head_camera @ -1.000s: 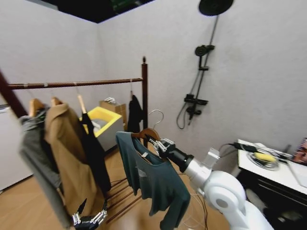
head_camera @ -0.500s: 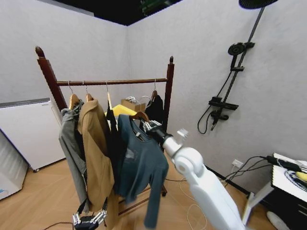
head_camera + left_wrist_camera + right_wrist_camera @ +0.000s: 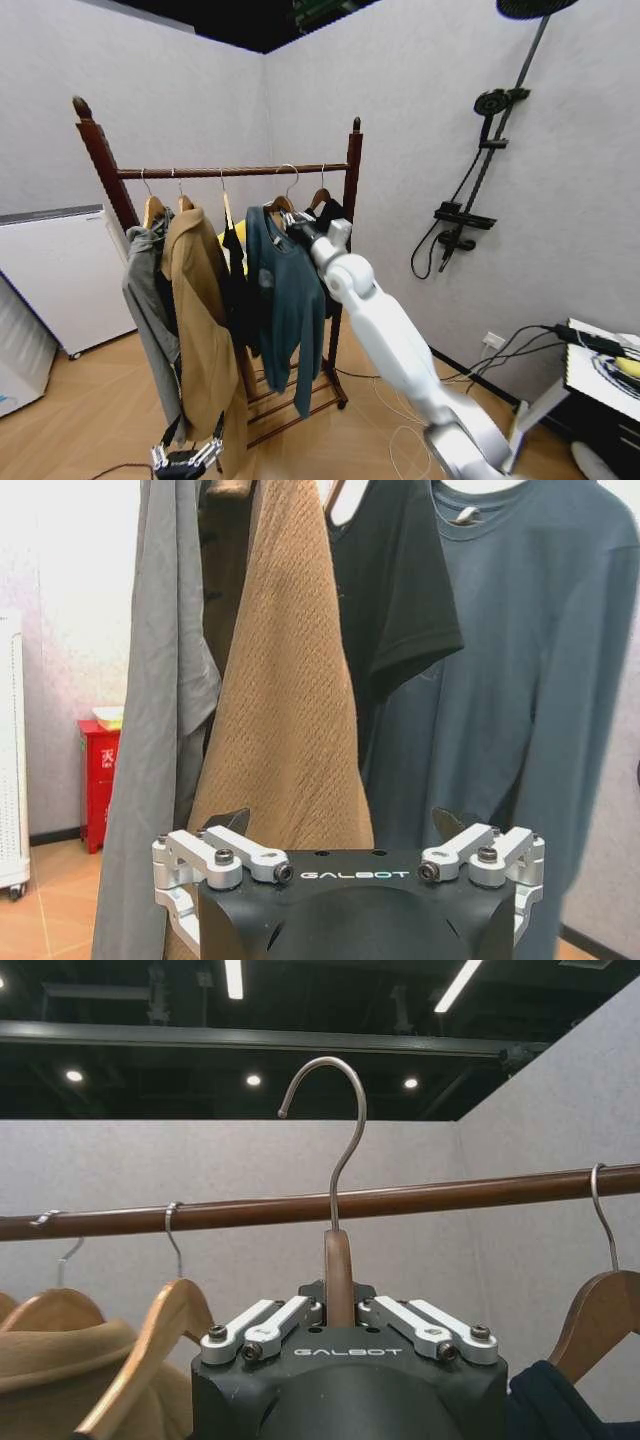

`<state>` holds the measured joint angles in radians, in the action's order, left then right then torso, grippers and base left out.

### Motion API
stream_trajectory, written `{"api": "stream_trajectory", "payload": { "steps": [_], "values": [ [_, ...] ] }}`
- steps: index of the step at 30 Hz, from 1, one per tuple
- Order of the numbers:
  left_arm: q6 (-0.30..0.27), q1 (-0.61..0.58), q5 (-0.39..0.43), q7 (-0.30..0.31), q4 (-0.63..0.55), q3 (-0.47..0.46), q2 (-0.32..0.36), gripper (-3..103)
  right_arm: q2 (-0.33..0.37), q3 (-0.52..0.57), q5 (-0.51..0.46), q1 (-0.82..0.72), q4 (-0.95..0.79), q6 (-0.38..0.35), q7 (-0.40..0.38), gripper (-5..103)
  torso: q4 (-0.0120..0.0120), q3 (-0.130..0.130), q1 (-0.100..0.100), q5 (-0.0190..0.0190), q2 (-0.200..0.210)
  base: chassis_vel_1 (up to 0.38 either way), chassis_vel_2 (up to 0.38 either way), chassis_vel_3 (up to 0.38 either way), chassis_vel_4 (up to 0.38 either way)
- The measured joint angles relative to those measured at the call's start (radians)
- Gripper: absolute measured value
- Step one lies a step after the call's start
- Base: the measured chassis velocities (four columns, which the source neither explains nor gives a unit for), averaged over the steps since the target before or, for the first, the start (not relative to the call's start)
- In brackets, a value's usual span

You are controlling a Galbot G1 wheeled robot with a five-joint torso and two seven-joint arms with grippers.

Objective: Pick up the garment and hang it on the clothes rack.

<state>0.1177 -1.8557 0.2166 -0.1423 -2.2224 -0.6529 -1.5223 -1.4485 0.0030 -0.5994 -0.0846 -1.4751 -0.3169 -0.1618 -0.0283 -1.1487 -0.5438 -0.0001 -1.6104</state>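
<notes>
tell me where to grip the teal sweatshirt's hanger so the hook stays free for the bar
Grip the wooden neck of the hanger just under its metal hook, coming from the open side of the clothes rack, level with the bar. The right gripper does this, jaws shut on the neck; the hook stands upright and clear above them. The garment hangs straight below. The left gripper sits low, open.

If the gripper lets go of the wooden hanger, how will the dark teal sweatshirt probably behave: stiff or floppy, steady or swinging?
The dark teal sweatshirt hangs in soft folds with limp sleeves, so it is probably floppy. Its wooden hanger, held by the right gripper, looks rigid. The thin metal hook sits above the rack's brown wooden bar, so it may swing once hung.
</notes>
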Motion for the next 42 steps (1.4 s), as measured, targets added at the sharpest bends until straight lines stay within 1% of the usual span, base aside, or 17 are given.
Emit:
{"api": "stream_trajectory", "payload": {
  "steps": [2, 3, 4, 5, 6, 7, 9, 11, 13, 15, 16, 18, 24, 32, 38, 39, 42],
  "values": [
    [0.0, 0.0, 0.0, 0.0, 0.0, 0.0, 0.0, 100, -0.044, -0.02, 0.025, 0.055, 0.087, 0.015, -0.008, 10, 0.0001, 0.0, 0.0, -0.0002, 0.0, 0.0, 0.0, 0.0, 0.0],
    [0.0, 0.0, 0.0, 0.0, 0.0, 0.0, 0.0, 100, -0.044, -0.02, 0.025, 0.055, 0.087, 0.015, -0.008, 10, 0.0001, 0.0, 0.0, -0.0002, 0.0, 0.0, 0.0, 0.0, 0.0],
    [0.0, 0.0, 0.0, 0.0, 0.0, 0.0, 0.0, 100, -0.066, -0.029, 0.033, 0.082, 0.124, 0.018, -0.01, 10, 0.0002, 0.0, 0.0, -0.0001, 0.0, 0.0, 0.0, 0.0, 0.0],
    [0.0, 0.0, 0.0, 0.0, 0.0, 0.0, 0.0, 100, -0.066, -0.029, 0.033, 0.082, 0.124, 0.018, -0.01, 10, 0.0002, 0.0, 0.0, -0.0001, 0.0, 0.0, 0.0, 0.0, 0.0],
    [0.0, 0.0, 0.0, 0.0, 0.0, 0.0, 0.0, 100, -0.098, -0.04, 0.042, 0.114, 0.172, 0.022, -0.016, 10, 0.0, 0.0, 0.0, -0.0001, 0.0, 0.0, 0.0, 0.0, 0.0],
    [0.0, 0.0, 0.0, 0.0, 0.0, 0.0, 0.0, 100, -0.098, -0.04, 0.042, 0.114, 0.172, 0.022, -0.016, 10, 0.0, 0.0, 0.0, -0.0001, 0.0, 0.0, 0.0, 0.0, 0.0],
    [0.0, 0.0, 0.0, 0.0, 0.0, 0.0, 0.0, 100, -0.156, -0.048, 0.059, 0.157, 0.24, 0.025, -0.026, 10, 0.0005, 0.0, 0.0, -0.0002, 0.0, 0.0, 0.0, 0.0, 0.0],
    [0.0, 0.0, 0.0, 0.0, 0.0, 0.0, 0.0, 100, -0.163, -0.049, 0.068, 0.17, 0.268, 0.027, -0.027, 10, 0.001, 0.0, 0.0, -0.0004, 0.0, 0.0, 0.0, 0.0, 0.0],
    [0.0, 0.0, 0.0, 0.0, 0.0, 0.0, 0.0, 100, -0.166, -0.048, 0.084, 0.187, 0.313, 0.034, -0.027, 10, 0.0005, 0.0, 0.0, -0.0002, 0.0, 0.0, 0.0, 0.0, 0.0],
    [0.0, 0.0, 0.0, 0.0, 0.0, 0.0, 0.0, 100, -0.167, -0.031, 0.123, 0.221, 0.413, 0.057, -0.026, 10, 0.0002, 0.0, 0.0, -0.0001, 0.0, 0.0, 0.0, 0.0, 0.0],
    [0.0, 0.0, 0.0, 0.0, 0.0, 0.0, 0.0, 100, -0.167, -0.031, 0.123, 0.221, 0.413, 0.057, -0.026, 10, 0.0002, 0.0, 0.0, -0.0001, 0.0, 0.0, 0.0, 0.0, 0.0],
    [0.0, 0.0, 0.0, 0.0, 0.0, 0.0, 0.0, 100, -0.166, -0.006, 0.168, 0.258, 0.503, 0.076, -0.024, 10, -0.0002, 0.0, 0.0, 0.0003, 0.0, 0.0, 0.0, 0.0, 0.0],
    [0.0, 0.0, 0.0, 0.0, 0.0, 0.0, 0.0, 100, -0.163, 0.026, 0.233, 0.299, 0.637, 0.121, 0.001, 10, 0.0, 0.0, 0.0, 0.0003, 0.0, 0.0, 0.0, 0.0, 0.0],
    [0.0, 0.0, 0.0, 0.0, 0.0, 0.0, 0.0, 100, -0.161, 0.008, 0.218, 0.273, 0.61, 0.104, 0.011, 10, -0.0001, 0.0, 0.0, 0.0001, 0.0, 0.0, 0.0, 0.0, 0.0],
    [0.0, 0.0, 0.0, 0.0, 0.0, 0.0, 0.0, 100, -0.161, -0.02, 0.15, 0.211, 0.519, 0.072, 0.019, 10, -0.0001, 0.001, 0.0, 0.0001, 0.0, 0.0, 0.0, 0.0, 0.0],
    [0.0, 0.0, 0.0, 0.0, 0.0, 0.0, 0.0, 100, -0.161, -0.026, 0.117, 0.183, 0.471, 0.058, 0.034, 7, -0.0003, 0.001, 0.0, 0.0003, 0.0, 0.0, 0.0, 0.0, 0.0],
    [0.0, 0.0, 0.0, 0.0, 0.0, 0.0, 0.0, 100, -0.16, -0.029, 0.099, 0.163, 0.44, 0.059, 0.062, 7, -0.0004, 0.001, 0.0, 0.0002, -0.001, 0.0, 0.0, 0.0, 0.0]
  ]
}}
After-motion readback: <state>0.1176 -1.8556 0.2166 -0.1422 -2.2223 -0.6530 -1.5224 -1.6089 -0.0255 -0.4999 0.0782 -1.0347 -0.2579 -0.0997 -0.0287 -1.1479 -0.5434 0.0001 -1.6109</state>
